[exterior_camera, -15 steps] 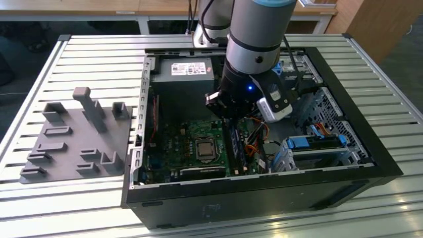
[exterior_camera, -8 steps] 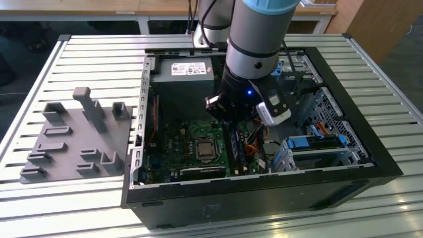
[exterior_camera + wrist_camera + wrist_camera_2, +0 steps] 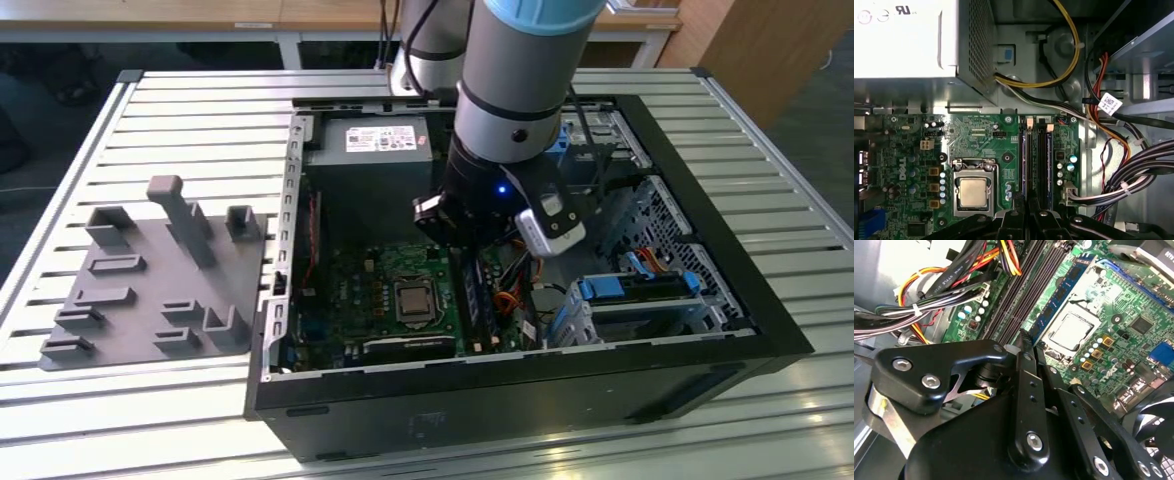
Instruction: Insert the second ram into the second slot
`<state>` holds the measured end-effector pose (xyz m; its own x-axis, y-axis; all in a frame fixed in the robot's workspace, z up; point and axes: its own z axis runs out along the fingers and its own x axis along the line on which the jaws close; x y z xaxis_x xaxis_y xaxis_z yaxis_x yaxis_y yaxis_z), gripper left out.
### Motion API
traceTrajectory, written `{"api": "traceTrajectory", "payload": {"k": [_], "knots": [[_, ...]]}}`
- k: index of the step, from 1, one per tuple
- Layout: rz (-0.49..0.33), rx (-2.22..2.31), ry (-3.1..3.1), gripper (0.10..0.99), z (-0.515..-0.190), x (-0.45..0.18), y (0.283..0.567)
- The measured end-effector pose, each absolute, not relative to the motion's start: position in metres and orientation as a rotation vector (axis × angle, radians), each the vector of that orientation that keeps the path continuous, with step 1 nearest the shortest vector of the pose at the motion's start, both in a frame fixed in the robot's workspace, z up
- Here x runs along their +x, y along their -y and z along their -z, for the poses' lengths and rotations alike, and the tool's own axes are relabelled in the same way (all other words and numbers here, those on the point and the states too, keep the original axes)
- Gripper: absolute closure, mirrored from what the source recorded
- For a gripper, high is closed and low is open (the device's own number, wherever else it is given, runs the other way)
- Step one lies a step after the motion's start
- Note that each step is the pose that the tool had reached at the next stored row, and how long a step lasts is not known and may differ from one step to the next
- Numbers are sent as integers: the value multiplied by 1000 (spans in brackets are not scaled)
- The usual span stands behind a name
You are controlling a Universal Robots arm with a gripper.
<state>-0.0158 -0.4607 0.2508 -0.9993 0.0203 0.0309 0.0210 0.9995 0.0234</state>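
**Item 1, far left of the exterior view:** grey fixture tray (image 3: 147,290) with upright pegs and pockets, lying on the slatted table (image 3: 80,420) just beside the case

**Item 2, centre:** open computer case (image 3: 534,425). Power supply (image 3: 374,140) sits at its upper left, the green motherboard (image 3: 354,290) below that, and the processor socket (image 3: 415,300) mid-board

**Item 3, just right of the socket:** the second ram (image 3: 1023,160), a thin blue strip on edge.
- It lies in line with the memory slot nearest the socket, with darker memory slots (image 3: 1038,160) to its right.
- In the second wrist view the second ram (image 3: 1059,292) runs from upper right down towards frame centre.
- Whether it is fully seated cannot be told.

**Item 4, frame centre:** gripper (image 3: 465,245), low over the slots under the grey arm (image 3: 521,80).
- In the wrist views the gripper (image 3: 1027,342) (image 3: 1025,200) has its fingers drawn close together.
- The stick's near part runs into the narrow gap between them, so it is judged to be clamped on the stick's flat faces.

**Item 5, right:** blue drive-bay brackets (image 3: 634,288), and bundled cables (image 3: 1134,170) at the right of the first wrist view

**Handling note:**
- The stick is judged light, stiff and brittle, with smooth faces that could slip.
- The chips and the contact edge are delicate.
- Best hold is across the two flat faces near the upper edge at mid-length, keeping the contact edge free.
- A tilted or one-ended push risks jamming it or flexing the board
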Motion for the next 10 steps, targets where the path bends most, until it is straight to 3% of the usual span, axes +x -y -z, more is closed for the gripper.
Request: {"api": "traceTrajectory", "payload": {"k": [10], "knots": [[38,-119,3108,949,-237,-16,463]]}}
